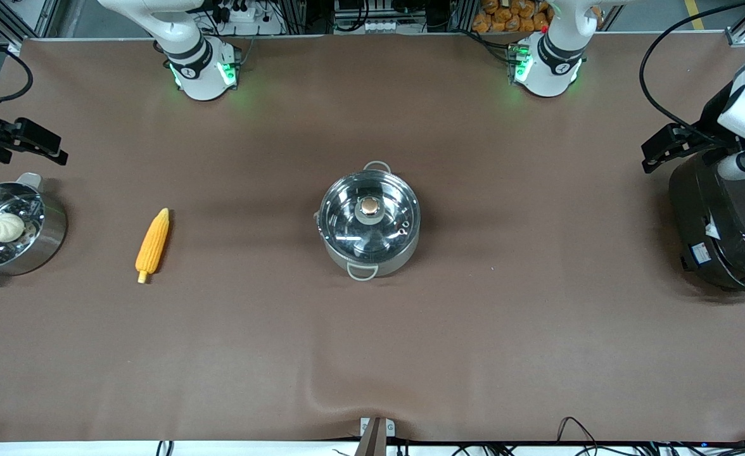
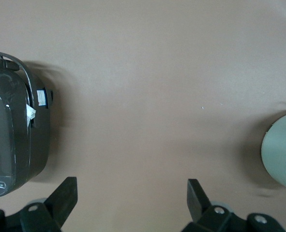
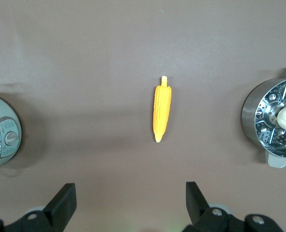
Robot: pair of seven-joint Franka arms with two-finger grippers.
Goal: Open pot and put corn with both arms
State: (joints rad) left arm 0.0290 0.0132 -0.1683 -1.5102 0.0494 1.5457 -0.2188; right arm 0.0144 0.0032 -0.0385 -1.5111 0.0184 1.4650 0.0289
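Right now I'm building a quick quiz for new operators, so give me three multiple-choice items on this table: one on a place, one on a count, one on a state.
1. Where does the corn lie?
A. in the pot
B. on the table between the steamer pan and the pot
C. on the rice cooker

2. How many white buns show?
A. one
B. two
C. four

3. How is the pot's glass lid?
A. hanging from a hand
B. lying on the table
C. on the pot

Answers: 1 B, the cob rests on bare cloth between them. 2 A, a single bun sits in the steamer pan. 3 C, the lid's knob sits centred over the pot, while the left hand and right hand are open and hold nothing.
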